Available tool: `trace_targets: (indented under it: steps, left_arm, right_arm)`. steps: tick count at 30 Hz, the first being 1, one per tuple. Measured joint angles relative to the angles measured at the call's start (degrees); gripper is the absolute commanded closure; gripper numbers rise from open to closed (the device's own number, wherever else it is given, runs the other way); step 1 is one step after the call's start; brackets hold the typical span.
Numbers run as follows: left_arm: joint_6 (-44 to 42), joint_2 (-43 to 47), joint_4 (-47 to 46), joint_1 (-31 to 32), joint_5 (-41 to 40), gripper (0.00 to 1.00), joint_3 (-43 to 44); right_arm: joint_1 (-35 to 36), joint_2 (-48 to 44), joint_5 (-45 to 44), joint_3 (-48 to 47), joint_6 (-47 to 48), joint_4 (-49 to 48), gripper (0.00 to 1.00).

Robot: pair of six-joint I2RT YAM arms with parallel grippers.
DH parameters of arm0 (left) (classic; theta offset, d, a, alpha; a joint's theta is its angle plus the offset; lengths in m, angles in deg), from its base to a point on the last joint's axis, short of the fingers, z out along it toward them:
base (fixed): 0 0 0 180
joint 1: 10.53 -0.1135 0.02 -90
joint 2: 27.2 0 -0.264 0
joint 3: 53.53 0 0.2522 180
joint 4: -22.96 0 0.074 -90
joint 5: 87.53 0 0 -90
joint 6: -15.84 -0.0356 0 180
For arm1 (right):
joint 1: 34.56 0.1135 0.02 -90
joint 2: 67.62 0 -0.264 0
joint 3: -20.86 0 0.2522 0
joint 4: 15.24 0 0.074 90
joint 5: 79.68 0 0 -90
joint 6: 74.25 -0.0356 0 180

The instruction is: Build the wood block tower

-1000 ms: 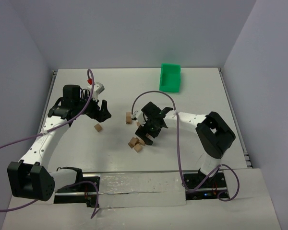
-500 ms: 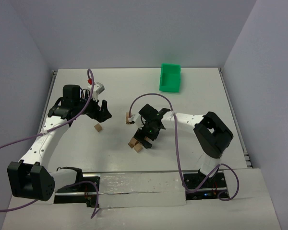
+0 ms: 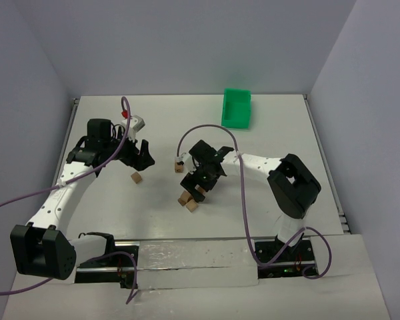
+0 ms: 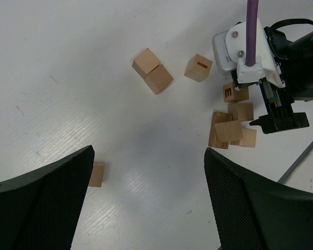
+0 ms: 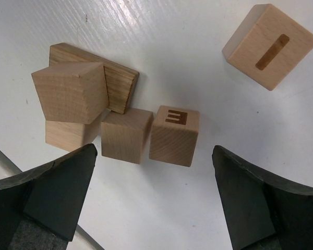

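Observation:
Several wood blocks lie loose on the white table. My right gripper (image 5: 154,208) hangs open just above a block marked E (image 5: 175,135) and a plain block (image 5: 126,135), with nothing between its fingers. Beside them is a small heap with a tilted cube (image 5: 70,92) resting on others. A block with a line mark (image 5: 270,46) lies apart. My left gripper (image 4: 146,208) is open over bare table, with a lone block (image 4: 96,174) at its left finger. Two touching blocks (image 4: 153,71) lie farther off. No tower shows in any view.
A green bin (image 3: 237,108) stands at the back of the table, right of centre. The right arm's wrist and purple cable (image 4: 253,31) reach over the block heap (image 3: 188,200). Walls close off the table on three sides.
The right gripper has shifted a little left and back and turned over the heap, still open. The left arm and the blocks have not moved.

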Motion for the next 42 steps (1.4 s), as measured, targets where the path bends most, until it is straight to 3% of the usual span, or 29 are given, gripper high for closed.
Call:
trace_targets:
  steps: [27,31,42]
  left_arm:
    - [-0.03,0.02,-0.06,-0.31,0.03,0.09,-0.38]
    - [-0.03,0.00,-0.08,-0.36,0.07,0.09,-0.42]
    - [-0.03,0.00,-0.08,-0.73,0.22,0.04,-0.44]
  right_arm:
    - [1.02,3.05,-4.56,-0.43,-1.33,-1.10,0.02]
    - [1.02,3.33,-4.52,-0.72,-1.33,-1.36,0.07]
    - [1.02,3.44,-3.94,-0.86,-1.10,-1.41,0.39]
